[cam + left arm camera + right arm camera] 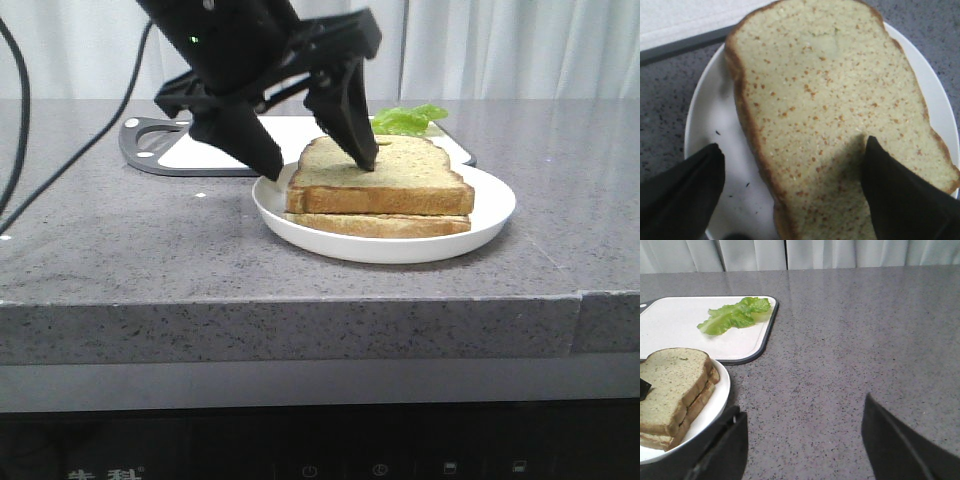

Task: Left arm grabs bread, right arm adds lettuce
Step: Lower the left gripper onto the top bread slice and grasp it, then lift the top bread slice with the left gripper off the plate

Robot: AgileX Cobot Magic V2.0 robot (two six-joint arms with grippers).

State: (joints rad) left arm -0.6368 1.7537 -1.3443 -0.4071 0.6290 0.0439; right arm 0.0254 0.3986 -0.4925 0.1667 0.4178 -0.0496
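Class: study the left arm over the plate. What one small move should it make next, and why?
Probably close the left gripper on the top bread. Its jaws stand open: one finger rests on the slice's face, the other over the plate beside the crust. The lettuce waits on the board.

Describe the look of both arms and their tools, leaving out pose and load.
The left arm is glossy black with a small red light, a thin black cable looping beside it, and a tool of two long tapered matte-black fingers. Of the right arm only its tool shows: two dark, flat, wedge-shaped fingers.
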